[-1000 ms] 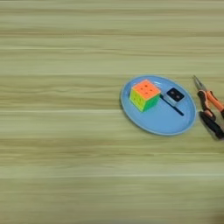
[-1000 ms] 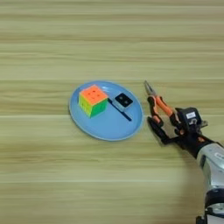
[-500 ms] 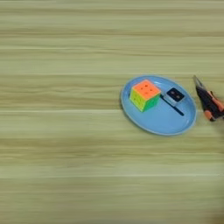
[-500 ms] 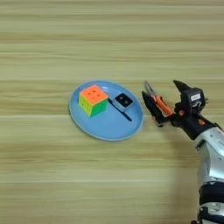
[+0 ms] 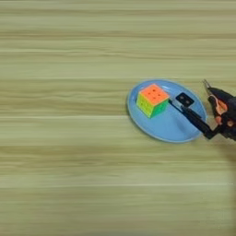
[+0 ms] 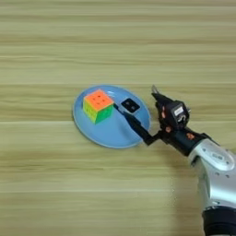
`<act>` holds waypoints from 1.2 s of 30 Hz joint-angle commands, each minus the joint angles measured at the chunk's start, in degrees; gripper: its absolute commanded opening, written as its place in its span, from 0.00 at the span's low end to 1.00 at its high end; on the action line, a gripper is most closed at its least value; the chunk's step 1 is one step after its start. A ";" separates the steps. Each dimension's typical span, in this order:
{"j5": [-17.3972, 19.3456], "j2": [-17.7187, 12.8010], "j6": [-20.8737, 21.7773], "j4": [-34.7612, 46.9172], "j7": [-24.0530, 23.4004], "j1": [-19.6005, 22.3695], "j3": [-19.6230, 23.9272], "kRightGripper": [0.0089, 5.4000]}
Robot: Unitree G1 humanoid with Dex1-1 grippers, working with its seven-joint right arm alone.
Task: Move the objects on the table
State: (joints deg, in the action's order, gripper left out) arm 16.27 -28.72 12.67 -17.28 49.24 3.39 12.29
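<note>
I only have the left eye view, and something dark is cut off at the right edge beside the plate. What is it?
Observer: The right gripper. The right eye view shows all of it, sitting over the pliers.
Operator: Where does the arm come in?
Observer: Its silver forearm enters from the bottom right corner.
Operator: How much of the pliers shows?
Observer: The metal tip pokes out on the far side. Only bits of orange handle show around the gripper.

Silver rounded forearm [image 6: 215, 171] ending in a black end effector [image 6: 159, 117] with 2 fingers.
</note>
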 commanded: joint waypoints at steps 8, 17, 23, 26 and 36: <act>-7.28 -2.63 2.01 11.65 -4.35 0.58 -1.63 1.00; -10.33 -4.54 -0.38 16.74 -4.10 -0.53 -3.06 1.00; -13.17 -5.59 -7.08 19.65 -4.78 -1.20 -4.76 1.00; -13.75 -5.37 -10.72 20.86 -5.13 -1.12 -5.12 1.00; -11.83 -4.27 -19.03 22.57 -5.94 2.03 -4.96 1.00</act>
State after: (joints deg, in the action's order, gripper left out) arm 2.21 -31.38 -5.55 1.34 44.14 1.47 5.92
